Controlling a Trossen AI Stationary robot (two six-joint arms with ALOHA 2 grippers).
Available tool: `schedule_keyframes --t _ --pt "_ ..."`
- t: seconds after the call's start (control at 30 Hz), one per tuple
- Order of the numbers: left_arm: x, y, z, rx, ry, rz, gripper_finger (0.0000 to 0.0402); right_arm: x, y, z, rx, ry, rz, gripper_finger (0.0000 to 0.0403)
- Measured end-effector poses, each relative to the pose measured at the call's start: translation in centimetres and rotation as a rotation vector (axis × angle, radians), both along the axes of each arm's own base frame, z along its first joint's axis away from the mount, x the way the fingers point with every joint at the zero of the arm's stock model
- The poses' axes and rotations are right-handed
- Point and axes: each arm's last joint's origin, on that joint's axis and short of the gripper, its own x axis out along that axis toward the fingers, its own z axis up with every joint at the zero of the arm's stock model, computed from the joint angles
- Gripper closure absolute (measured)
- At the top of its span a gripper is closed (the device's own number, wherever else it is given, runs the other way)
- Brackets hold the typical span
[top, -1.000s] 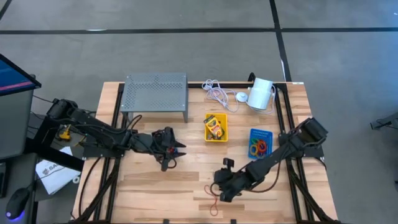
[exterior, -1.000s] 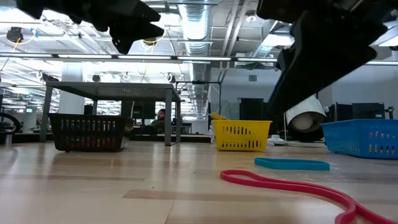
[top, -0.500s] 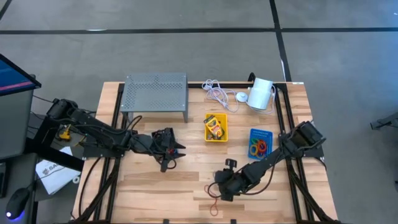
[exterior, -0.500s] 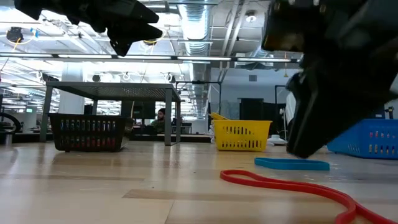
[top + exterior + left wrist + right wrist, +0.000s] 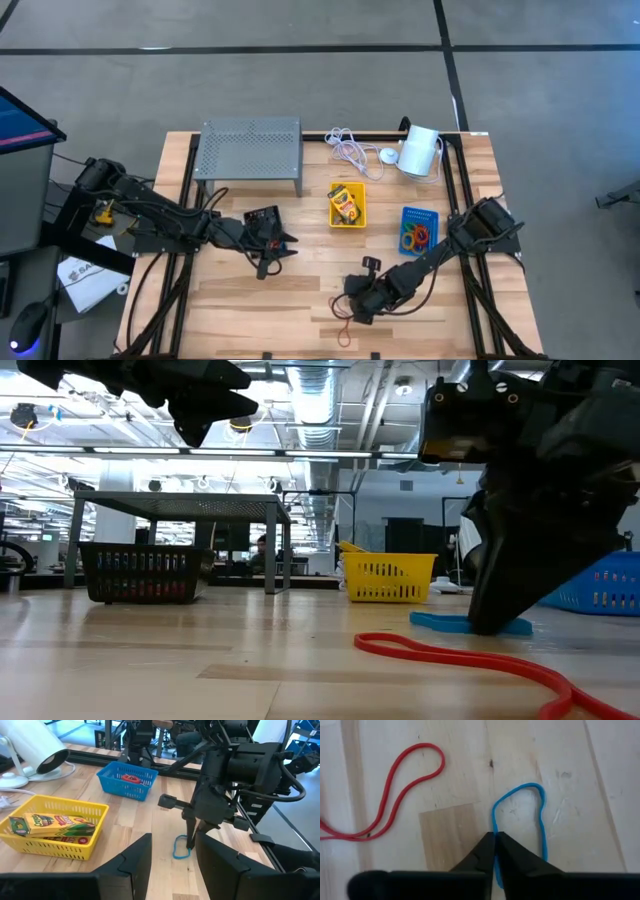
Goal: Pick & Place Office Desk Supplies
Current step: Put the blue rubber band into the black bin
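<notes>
A blue rubber band (image 5: 540, 827) lies flat on the wooden table near its front edge, and my right gripper (image 5: 495, 837) stands on it, shut on one strand. The left wrist view shows that gripper (image 5: 190, 851) pointing steeply down at the band (image 5: 178, 851). A red rubber band (image 5: 395, 787) lies loose beside it, toward the near edge (image 5: 342, 325). My left gripper (image 5: 272, 248) hovers open above the table's left half, touching nothing. My right gripper pinches one strand of the blue loop, on its side (image 5: 493, 822), between the two fingertips. The fingers come from above, slanting steeply down, with their tips on the tabletop (image 5: 488, 628). The rest of the band lies slack and flat on the table.
A yellow bin (image 5: 347, 222) holds crayon boxes, and a blue bin (image 5: 418, 215) at the right holds several bands. A grey perforated stand (image 5: 250, 148) is at the far left, with a black bin (image 5: 140, 572) by its legs. A white cable and a white cylinder (image 5: 420, 152) lie at the back.
My right gripper has come down toward the table, tipping steeper, until its fingertips stand on the blue band. Both bands lie where they were.
</notes>
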Motion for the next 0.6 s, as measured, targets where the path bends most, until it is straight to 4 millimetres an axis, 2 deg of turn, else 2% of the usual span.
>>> schedule_keyframes --t 0.17,0.6 --pt "0.0 0.0 0.0 0.000 0.000 0.000 0.0254 -0.2 0.1 0.7 -0.006 -0.045 -0.039 0.0399" --pt "0.0 0.0 0.0 0.006 0.000 -0.001 0.0254 -0.9 -0.1 1.7 -0.041 -0.051 -0.050 0.0402"
